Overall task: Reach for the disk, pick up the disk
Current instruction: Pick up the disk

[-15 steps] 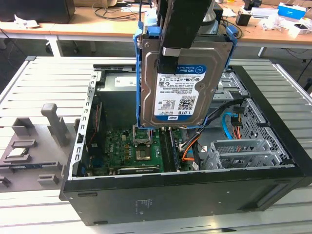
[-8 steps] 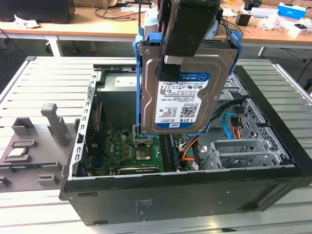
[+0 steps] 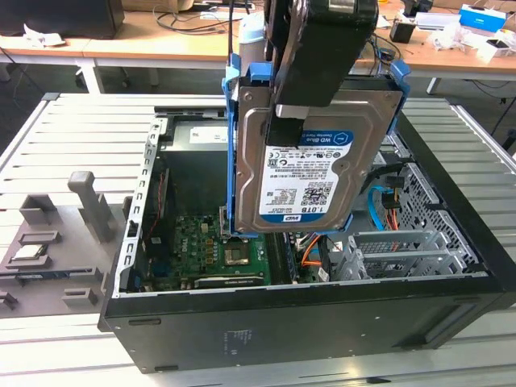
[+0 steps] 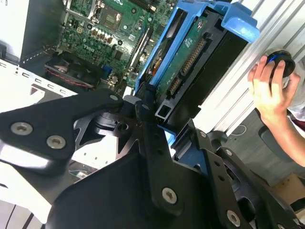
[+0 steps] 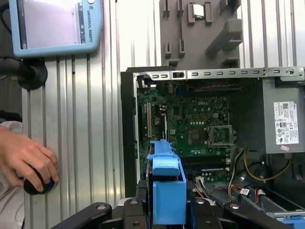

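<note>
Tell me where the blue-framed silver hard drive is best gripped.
Across its thin body at the upper end, from above, as the claw grips it now. The silver-grey metal hard drive in its blue plastic bracket hangs upright above the open black computer case, flat faces exposed to the fingers.

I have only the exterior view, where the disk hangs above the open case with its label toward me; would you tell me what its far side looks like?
Observer: In the second wrist view the far side of the disk is a green circuit board with a connector row, and the hand is shut on the disk's end.
Operator: Thank you. Is anyone near the rig?
Observer: Yes. In the first wrist view a person grips a small black-and-blue knob by the slatted table, off to one side of the computer case.
Operator: Is anything else on that side?
Observer: A blue-framed touchscreen pendant lies on the table there.
</note>
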Motion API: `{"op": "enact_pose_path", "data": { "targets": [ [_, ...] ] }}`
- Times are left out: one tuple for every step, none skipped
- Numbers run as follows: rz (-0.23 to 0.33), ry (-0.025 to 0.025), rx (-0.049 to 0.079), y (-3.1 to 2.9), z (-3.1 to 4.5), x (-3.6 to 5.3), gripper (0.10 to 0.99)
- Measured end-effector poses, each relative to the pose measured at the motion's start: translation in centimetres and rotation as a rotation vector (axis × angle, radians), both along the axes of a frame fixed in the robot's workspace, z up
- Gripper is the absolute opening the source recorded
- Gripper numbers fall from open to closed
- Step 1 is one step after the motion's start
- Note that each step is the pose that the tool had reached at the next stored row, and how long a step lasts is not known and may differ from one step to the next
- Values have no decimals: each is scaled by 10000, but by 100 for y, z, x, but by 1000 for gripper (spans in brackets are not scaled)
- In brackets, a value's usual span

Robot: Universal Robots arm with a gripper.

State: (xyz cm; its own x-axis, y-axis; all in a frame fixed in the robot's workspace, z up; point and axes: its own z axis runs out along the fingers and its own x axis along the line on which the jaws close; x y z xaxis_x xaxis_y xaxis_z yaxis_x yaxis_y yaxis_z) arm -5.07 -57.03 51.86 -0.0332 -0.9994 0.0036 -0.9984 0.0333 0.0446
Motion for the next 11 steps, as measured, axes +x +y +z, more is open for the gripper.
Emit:
{"op": "enact_pose_path", "data": {
  "targets": [
    [-1,1,0,0,0,25,365],
    [-1,5,0,0,0,71,365],
    [0,12,1,0,0,128,365],
    [-1,18,0,0,0,173,365],
    [-2,22,0,0,0,215,365],
    [-1,28,0,0,0,262,365],
    [-1,32,0,0,0,297,365],
    [0,34,0,0,0,317,365],
    [-1,37,0,0,0,344,365],
    [-2,41,0,0,0,373,365],
    [-1,48,-1,0,0,421,365]
  ]
}}
